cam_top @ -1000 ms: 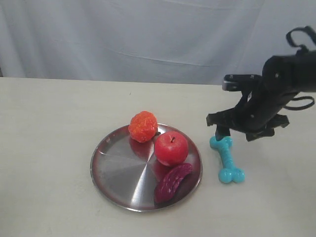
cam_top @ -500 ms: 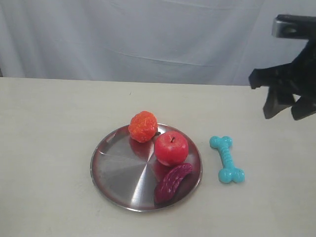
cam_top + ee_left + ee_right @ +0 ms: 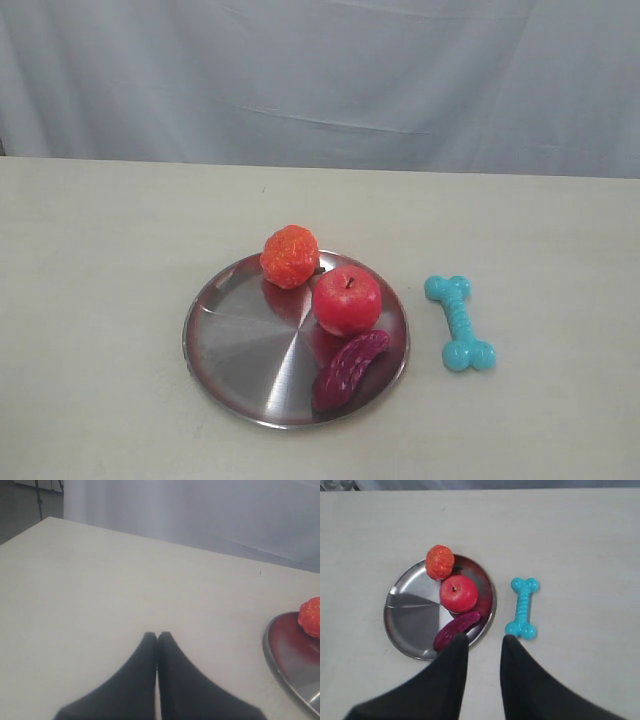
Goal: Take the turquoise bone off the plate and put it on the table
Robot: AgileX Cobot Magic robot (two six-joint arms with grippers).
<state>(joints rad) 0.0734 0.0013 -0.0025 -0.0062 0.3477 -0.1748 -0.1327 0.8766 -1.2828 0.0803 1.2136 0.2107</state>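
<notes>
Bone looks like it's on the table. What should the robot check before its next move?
1. Bone lies on table, apart from plate: ok.
2. Apple, orange toy and purple toy sit on plate: ok.
3. Right gripper mostly shut, empty: ok.
4. Left gripper shut, empty: ok.
5. Both arms outside the exterior view: ok.
</notes>
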